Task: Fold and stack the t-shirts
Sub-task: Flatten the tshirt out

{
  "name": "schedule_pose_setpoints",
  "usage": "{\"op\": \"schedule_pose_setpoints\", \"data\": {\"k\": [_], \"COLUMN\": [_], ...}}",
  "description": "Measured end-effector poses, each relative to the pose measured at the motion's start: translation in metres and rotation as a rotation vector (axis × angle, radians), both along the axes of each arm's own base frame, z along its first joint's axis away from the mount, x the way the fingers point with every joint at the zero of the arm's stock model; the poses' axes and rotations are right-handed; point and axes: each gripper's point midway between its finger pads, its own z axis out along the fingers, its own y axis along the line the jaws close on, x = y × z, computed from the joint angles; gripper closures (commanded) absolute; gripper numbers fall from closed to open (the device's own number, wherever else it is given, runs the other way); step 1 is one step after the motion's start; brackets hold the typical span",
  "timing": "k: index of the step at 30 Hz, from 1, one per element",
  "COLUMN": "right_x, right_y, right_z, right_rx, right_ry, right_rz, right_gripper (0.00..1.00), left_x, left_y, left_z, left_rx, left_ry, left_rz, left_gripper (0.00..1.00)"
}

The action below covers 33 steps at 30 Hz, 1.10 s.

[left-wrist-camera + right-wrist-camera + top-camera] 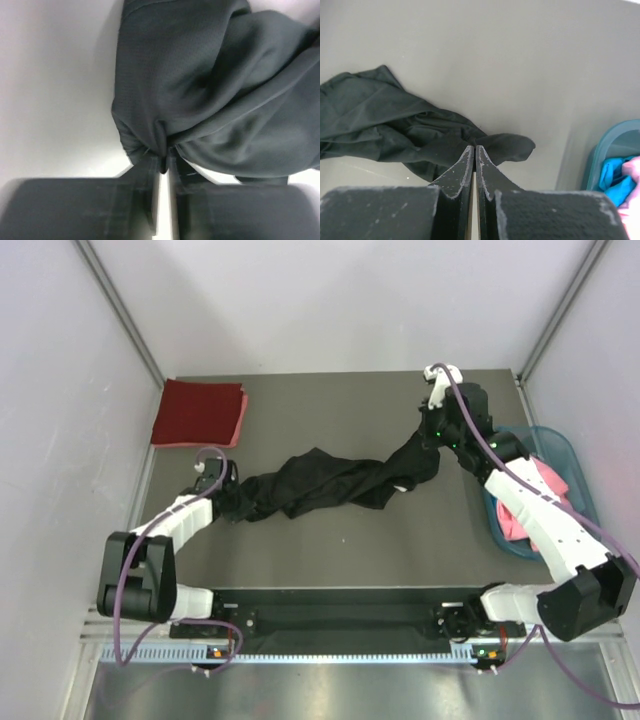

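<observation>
black tee [320,485] bunched up ropey | left gripper [162,161] pinching one end | right gripper [474,150] pinching the other

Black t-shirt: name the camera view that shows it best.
Top external: only it shows the whole black t-shirt, stretched out and pinched at both ends. Left wrist shows just one bunched end at its jaws; right wrist, the other end and some folds.
</observation>
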Motion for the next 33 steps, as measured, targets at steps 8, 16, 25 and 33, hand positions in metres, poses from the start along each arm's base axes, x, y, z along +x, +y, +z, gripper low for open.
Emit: {"op": "schedule_pose_setpoints", "data": {"k": [8,16,25,33], "right_x": [-0.006,-0.052,-0.074,-0.072], "right_y": [-0.016,-0.061,-0.083,-0.082], "right_z": [0.046,0.146,0.151,0.083], "right_rx": [-0.004,0.039,0.018,-0.061], "right_ry": [-0.075,-0.284,-0.303,-0.126], "right_rz": [-0.065,-0.189,-0.254,-0.253], "right_gripper": [1.00,1.00,1.00,1.00], "left_x": [0.035,0.051,0.078,0.112], "left_y": [0.005,0.009,0.000,-0.025], "left_z": [0.092,0.266,0.158,0.067], "left_rx": [0.052,0.047,0.092,0.017], "left_ry": [-0.121,-0.477,-0.159,0.053], "left_rz": [0.015,0.027,-0.057,-0.151], "left_gripper": [1.00,1.00,1.00,1.00]}}
